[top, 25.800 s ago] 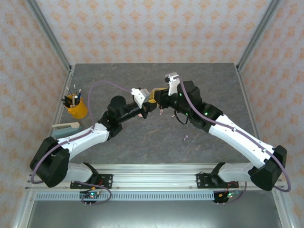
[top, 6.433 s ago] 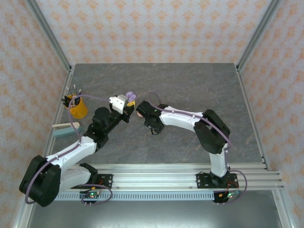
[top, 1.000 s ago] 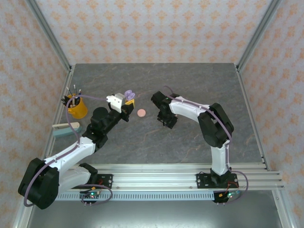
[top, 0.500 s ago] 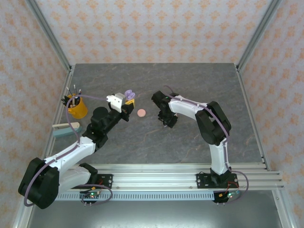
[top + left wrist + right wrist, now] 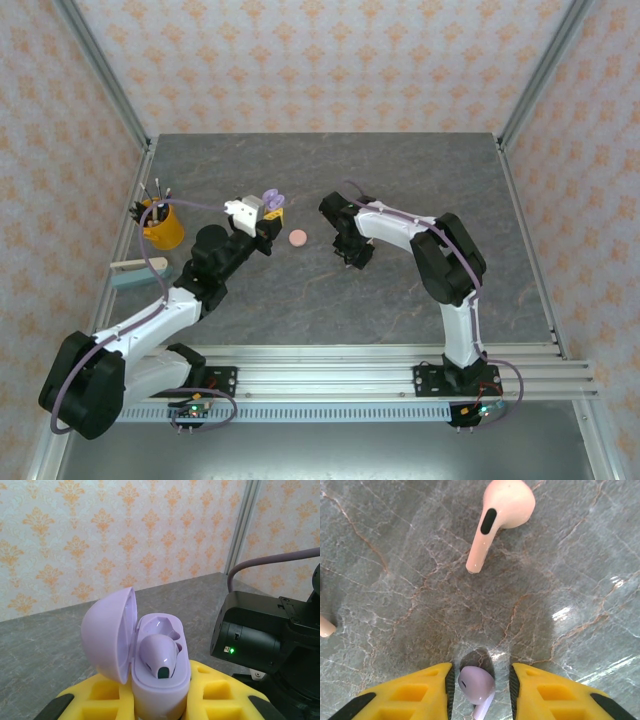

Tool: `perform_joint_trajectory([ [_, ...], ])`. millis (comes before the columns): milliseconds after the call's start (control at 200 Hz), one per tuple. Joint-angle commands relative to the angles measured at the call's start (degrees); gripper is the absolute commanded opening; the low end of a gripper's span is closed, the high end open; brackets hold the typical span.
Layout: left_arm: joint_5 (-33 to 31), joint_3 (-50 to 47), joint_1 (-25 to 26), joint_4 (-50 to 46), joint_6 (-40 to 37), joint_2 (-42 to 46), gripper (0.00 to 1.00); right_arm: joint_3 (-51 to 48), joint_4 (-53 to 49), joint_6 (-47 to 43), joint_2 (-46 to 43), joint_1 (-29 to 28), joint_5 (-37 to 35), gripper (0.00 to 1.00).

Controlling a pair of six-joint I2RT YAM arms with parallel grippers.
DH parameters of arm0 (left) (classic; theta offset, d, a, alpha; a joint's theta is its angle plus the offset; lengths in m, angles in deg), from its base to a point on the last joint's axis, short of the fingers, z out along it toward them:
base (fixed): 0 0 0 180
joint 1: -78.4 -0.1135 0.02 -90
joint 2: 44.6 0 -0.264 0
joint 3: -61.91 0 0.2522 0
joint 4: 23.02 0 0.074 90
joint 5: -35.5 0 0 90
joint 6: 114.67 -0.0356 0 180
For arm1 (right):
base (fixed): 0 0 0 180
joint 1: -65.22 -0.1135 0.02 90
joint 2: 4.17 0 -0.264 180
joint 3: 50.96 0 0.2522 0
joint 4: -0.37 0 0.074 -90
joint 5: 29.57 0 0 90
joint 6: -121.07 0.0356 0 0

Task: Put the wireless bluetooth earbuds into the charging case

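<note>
My left gripper [image 5: 266, 207] is shut on an open lilac charging case [image 5: 161, 687], held upright with its lid [image 5: 106, 630] swung back. One lilac earbud [image 5: 159, 656] sits in a socket; the socket behind it is empty. My right gripper [image 5: 481, 686] points down at the table, open, its yellow fingers [image 5: 415, 692] either side of a lilac earbud [image 5: 476, 684] lying on the stone. The bud rests near the left pad, with a gap to the right pad. A pale pink earbud [image 5: 497, 515] lies further ahead. A shut pink case [image 5: 297, 238] lies between the arms.
A yellow cup of pens [image 5: 160, 224] stands at the left edge, with a pale block [image 5: 138, 268] in front of it. The tip of another pale pink piece [image 5: 325, 626] shows at the left edge of the right wrist view. The right arm's black wrist [image 5: 265, 640] is close beside the lilac case.
The right arm has swung right, away from the pink case, and over the last second settled slightly lower over the table. The left arm holds the lilac case further left than before.
</note>
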Motion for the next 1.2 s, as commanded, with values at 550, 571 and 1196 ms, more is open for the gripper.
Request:
perform_joint_trajectory([
  [550, 0.4, 2.63, -0.59, 0.46, 0.85, -0.88, 0.0, -2.26, 0.75, -0.32, 0.16, -1.16, -0.43, 0.27],
  [571, 0.44, 2.64, -0.55, 0.47, 0.85, -1.03, 0.0, -2.36, 0.83, -0.32, 0.01, -1.16, -0.42, 0.26],
  [1196, 1.42, 2.99, -0.46, -1.0, 0.58, -2.01, 0.0, -8.09, 4.61, -1.93, -8.78, -0.82, -3.84, 0.16],
])
